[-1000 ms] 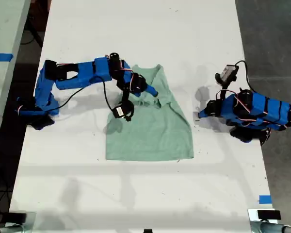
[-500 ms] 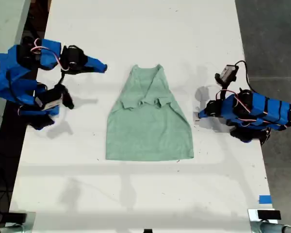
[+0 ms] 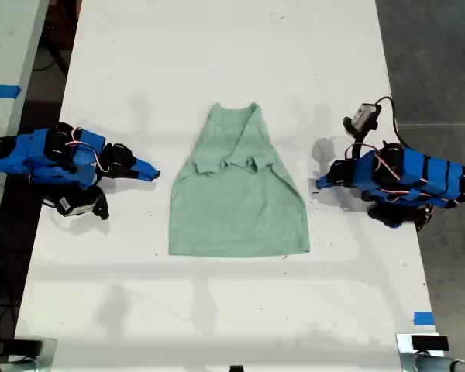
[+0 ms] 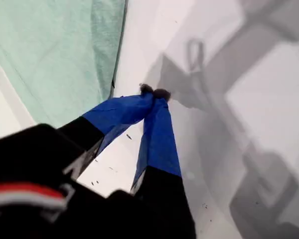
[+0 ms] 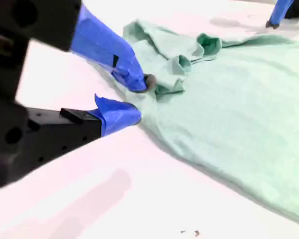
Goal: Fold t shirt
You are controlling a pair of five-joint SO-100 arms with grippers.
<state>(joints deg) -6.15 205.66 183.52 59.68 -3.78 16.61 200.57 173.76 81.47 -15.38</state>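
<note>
**A:** What are the hands up to?
**B:** My first hand (image 4: 154, 92) is pinched closed on nothing. My second hand (image 5: 139, 98) is a bit open, empty too, right beside the t shirt (image 3: 240, 209).
**A:** And the shirt?
**B:** Flat in the middle of the counter (image 3: 217, 62), sleeves tucked in.

The t shirt (image 4: 55, 55) runs off the first wrist view's edge; its sleeves (image 3: 231, 161) lie folded in on top.
</note>
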